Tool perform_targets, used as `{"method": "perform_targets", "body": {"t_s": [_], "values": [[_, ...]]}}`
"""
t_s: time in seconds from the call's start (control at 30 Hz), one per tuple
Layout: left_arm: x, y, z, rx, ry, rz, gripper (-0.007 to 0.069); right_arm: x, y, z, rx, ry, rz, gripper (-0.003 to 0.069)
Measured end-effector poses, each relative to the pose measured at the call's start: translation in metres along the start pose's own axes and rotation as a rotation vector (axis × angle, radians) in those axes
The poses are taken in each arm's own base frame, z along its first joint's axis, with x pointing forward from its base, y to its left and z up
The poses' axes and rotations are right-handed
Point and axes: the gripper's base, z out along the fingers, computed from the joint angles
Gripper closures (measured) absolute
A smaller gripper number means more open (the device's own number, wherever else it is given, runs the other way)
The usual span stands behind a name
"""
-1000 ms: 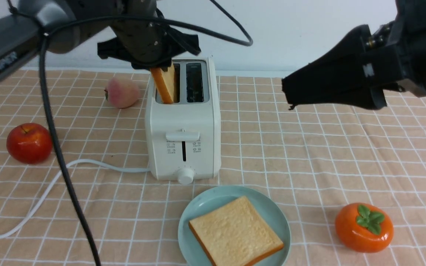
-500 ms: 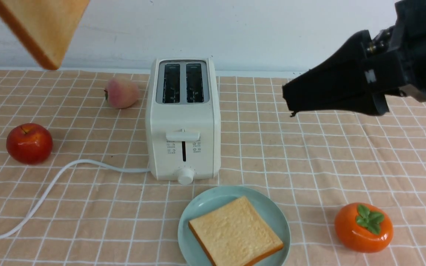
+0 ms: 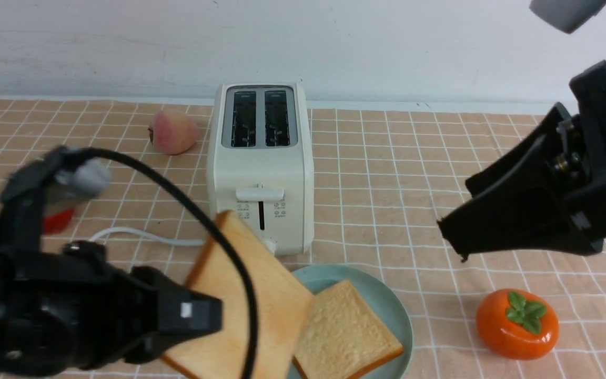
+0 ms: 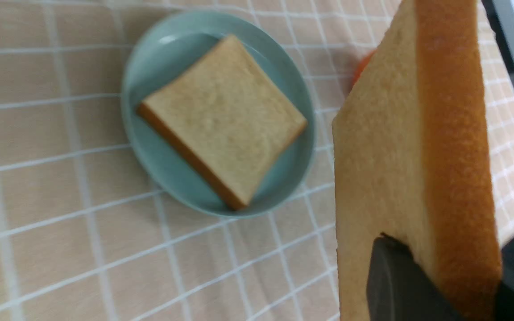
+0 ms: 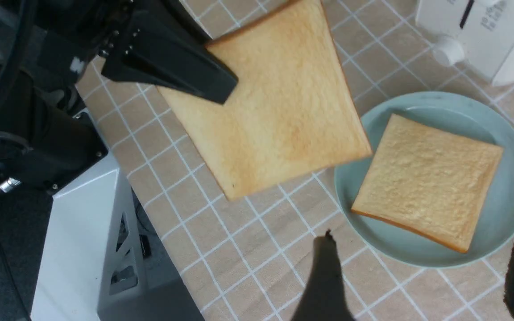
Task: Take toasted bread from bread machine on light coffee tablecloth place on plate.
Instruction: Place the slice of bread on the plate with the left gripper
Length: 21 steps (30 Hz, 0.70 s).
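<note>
My left gripper (image 3: 213, 320) is shut on one slice of toasted bread (image 3: 250, 295), holding it tilted in the air just left of the plate (image 3: 390, 302); its black fingers (image 4: 395, 281) clamp a corner of the slice (image 4: 386, 156). A second slice (image 3: 342, 331) lies flat on the pale teal plate (image 5: 507, 209). The cream bread machine (image 3: 261, 173) stands behind the plate on the light coffee tablecloth (image 3: 413, 210), both slots dark and bare. My right gripper (image 3: 453, 239) hangs open above the cloth to the plate's right, nothing between its fingers (image 5: 324, 276).
An orange persimmon (image 3: 517, 323) sits front right of the plate and a peach (image 3: 173, 131) left of the toaster. A red apple (image 3: 58, 221) shows partly behind my left arm. The white cord (image 3: 145, 237) trails left. The table's near edge and a white stand (image 5: 87, 232) lie beneath my left arm.
The left gripper pulled the slice out of the toaster's left slot, swung it up to the left, then brought it down beside the plate. The right gripper dropped lower and further right.
</note>
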Motion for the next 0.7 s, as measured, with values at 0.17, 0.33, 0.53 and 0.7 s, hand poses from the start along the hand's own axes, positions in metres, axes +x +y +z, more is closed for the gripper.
{"method": "perform_targets", "body": {"t_s": [0.17,0.33,0.53,0.7], "values": [[-0.017,0.009,0.054,0.151,-0.001,-0.04,0.0533,0.002,-0.003,-0.001,0.033,0.014,0.051,0.0153],[-0.026,0.038,0.101,0.101,-0.03,-0.107,0.0533,0.002,-0.001,-0.004,0.037,0.007,0.052,0.0153],[-0.012,0.085,0.158,-0.036,0.082,-0.185,0.0533,0.003,0.004,-0.01,0.039,-0.011,0.06,0.0153],[-0.012,0.089,0.163,-0.048,0.084,-0.197,0.0499,0.004,0.004,-0.01,0.043,-0.009,0.063,0.0153]]}}
